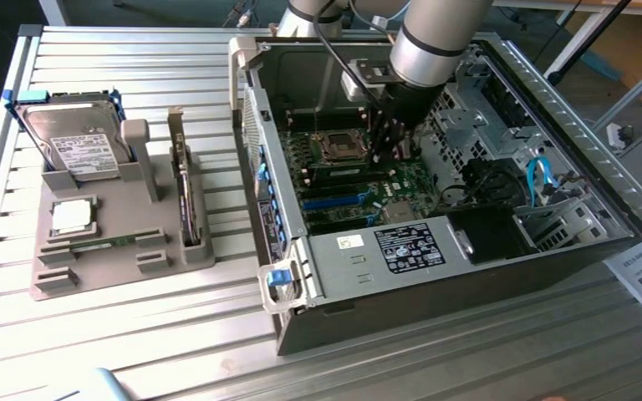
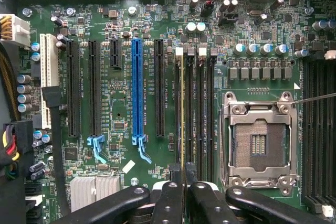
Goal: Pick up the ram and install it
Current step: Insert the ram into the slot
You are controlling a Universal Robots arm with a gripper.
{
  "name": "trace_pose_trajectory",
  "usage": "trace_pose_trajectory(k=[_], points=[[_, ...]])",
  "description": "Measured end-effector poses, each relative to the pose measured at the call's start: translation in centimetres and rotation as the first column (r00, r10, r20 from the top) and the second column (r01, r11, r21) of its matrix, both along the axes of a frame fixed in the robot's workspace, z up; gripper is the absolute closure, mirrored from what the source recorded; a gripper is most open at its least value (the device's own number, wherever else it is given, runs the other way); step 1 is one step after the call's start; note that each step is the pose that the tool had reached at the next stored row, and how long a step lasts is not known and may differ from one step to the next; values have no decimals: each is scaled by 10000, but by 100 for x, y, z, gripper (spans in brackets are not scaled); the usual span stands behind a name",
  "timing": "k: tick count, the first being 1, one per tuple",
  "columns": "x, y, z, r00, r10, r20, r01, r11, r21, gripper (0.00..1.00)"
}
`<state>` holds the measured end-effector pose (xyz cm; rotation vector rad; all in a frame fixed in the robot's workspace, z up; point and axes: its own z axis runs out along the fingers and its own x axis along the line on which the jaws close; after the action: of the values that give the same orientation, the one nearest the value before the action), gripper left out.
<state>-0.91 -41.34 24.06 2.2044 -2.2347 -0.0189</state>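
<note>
The ram (image 2: 182, 114) stands edge-on at the outer side of the memory slots (image 2: 202, 108), beside the CPU socket (image 2: 258, 142), mid-motherboard (image 2: 118, 103). The gripper (image 2: 184, 184) is pinched narrow on it. Any tilt or offset could jam it against the latch (image 2: 179, 52).

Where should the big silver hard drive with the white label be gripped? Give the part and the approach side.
Grip the big silver hard drive by its free top edge, pinching across its thin thickness, coming from above. It stands on edge, leaning, in the grey holder, whose posts cover its lower end, so the top is probably easiest to reach.
</note>
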Motion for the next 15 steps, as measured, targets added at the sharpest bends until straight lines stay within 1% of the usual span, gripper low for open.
trace_pose_trajectory(k=[15], points=[[-12, 0, -16, 10000, -1, 0, 1, 10000, 1, 88]])
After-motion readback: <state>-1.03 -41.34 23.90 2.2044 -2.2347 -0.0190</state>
